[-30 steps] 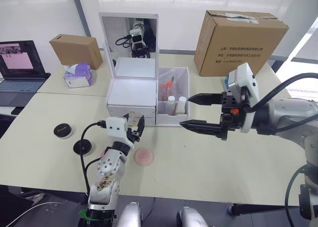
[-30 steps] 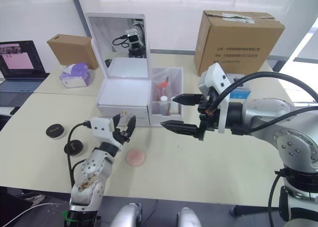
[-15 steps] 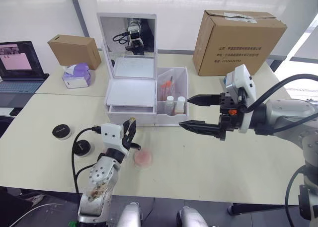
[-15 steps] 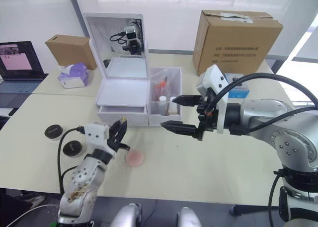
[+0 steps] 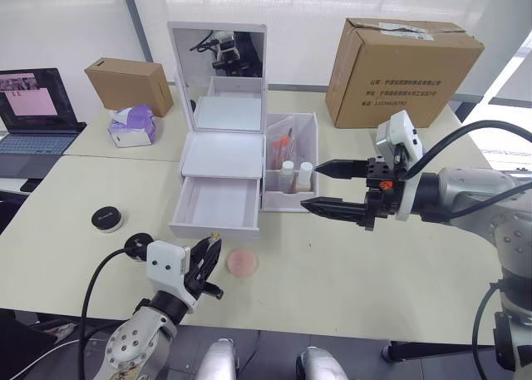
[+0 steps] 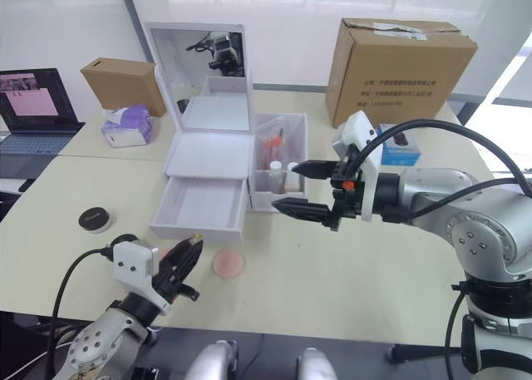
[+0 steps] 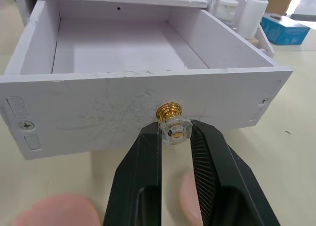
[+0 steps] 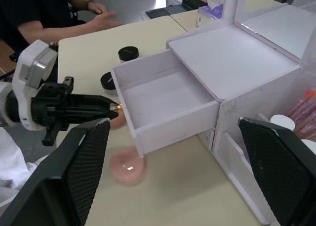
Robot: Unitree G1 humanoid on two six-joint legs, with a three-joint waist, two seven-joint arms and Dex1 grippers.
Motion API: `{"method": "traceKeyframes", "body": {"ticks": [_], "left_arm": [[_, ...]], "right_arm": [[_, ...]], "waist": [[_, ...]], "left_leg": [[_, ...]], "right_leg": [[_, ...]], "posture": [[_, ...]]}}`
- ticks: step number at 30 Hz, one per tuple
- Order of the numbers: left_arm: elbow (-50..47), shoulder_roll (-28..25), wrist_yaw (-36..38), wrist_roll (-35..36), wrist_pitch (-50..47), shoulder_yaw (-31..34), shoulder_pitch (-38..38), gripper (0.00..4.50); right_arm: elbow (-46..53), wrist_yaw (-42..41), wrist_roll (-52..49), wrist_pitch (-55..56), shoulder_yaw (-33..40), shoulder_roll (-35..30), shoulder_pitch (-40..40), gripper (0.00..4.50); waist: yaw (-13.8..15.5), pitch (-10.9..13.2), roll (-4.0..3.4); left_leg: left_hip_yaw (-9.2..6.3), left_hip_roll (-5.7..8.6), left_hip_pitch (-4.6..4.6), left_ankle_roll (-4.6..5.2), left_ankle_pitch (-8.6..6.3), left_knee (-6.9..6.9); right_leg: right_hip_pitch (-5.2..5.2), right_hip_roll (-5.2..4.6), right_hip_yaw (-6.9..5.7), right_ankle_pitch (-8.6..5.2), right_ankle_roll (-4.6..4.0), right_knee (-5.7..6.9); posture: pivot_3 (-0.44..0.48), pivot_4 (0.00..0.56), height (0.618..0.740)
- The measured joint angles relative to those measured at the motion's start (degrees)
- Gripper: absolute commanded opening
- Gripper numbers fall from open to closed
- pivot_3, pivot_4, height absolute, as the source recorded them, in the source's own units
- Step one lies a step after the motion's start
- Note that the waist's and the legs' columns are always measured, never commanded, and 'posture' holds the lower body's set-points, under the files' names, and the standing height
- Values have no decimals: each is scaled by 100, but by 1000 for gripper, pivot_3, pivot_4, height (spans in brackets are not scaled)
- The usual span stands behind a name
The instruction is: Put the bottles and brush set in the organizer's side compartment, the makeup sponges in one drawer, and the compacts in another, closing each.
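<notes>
Organizer, white plastic with square mirror lid (image 5: 218, 139): upper drawer (image 5: 216, 207) pulled out, empty. Left tool (image 7: 175, 137) pinches its clear gold-stemmed knob (image 7: 174, 127). Right tool (image 5: 331, 187) gapes wide, empty. Round pink sponge (image 5: 242, 262) on surface: soft, light; pinch by edge.

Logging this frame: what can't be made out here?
- Second sponge: in the right wrist view only a pink sliver shows. The left tool, shut on the drawer knob, covers the rest.
- Second compact: in the left eye view it is partly behind the left arm's cable.
- Brush set: the brushes are too small to count.
- Bottles: their lower parts are hidden by the side compartment's front wall.
</notes>
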State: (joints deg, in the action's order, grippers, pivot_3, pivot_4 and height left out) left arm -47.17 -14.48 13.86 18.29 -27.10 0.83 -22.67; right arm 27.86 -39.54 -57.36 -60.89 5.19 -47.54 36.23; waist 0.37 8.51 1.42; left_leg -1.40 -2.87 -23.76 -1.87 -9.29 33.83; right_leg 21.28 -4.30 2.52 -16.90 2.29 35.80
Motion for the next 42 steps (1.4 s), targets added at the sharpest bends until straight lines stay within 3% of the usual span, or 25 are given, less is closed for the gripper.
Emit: {"method": "traceKeyframes", "body": {"ticks": [5,13,18,25,31,37,42], "left_arm": [[6,-7,82,9,177,91,-228,552],[613,98,646,433,901,397,-767,3031],[1017,-13,1364,656,1852,922,-1199,4468],[2750,-790,2557,1156,2597,2218,-1040,4468],[5077,-1805,3395,1365,3087,3556,-600,4468],[7417,-2947,3904,1119,3711,3975,393,4468],[7796,-3168,4212,1117,3827,4023,704,4468]], "right_arm": [[-121,-194,152,75,-5,-7,0,4500],[-231,-430,368,204,-38,-40,0,4500],[-141,-705,894,642,2,-442,-621,4500],[-323,-1684,1442,1719,936,-990,-2281,4500],[-892,-2081,1689,2467,2128,-853,-3344,4500],[-1632,-2608,1930,2828,2369,-1003,-3728,4500],[-1723,-2720,2002,2912,2368,-1084,-3599,4500]], "waist": [[-10,0,0],[-93,1,1],[-82,1,0],[-48,-3,1],[-90,-10,-10],[-87,-13,-10],[-105,-23,-8]], "left_leg": [[2,1,0,0,0,0],[6,1,-3,-1,-1,-1],[12,0,-4,-32,-21,-6],[15,-8,-9,-35,-23,-7],[20,-11,-4,-38,-26,-14],[41,-13,-3,-62,-41,-28],[130,-10,10,-58,-38,-78]], "right_leg": [[2,-1,1,0,0,-2],[9,-5,3,0,-1,-7],[10,-14,0,-2,-3,-27],[0,-14,-11,-1,-3,-66],[4,-16,-13,-1,-3,-66],[14,-39,-16,1,-8,-68],[52,-97,-31,36,-11,-54]], "posture": [[0,150,740],[0,150,740],[0,150,740],[0,150,740],[0,150,740],[0,150,740],[0,150,740]]}}
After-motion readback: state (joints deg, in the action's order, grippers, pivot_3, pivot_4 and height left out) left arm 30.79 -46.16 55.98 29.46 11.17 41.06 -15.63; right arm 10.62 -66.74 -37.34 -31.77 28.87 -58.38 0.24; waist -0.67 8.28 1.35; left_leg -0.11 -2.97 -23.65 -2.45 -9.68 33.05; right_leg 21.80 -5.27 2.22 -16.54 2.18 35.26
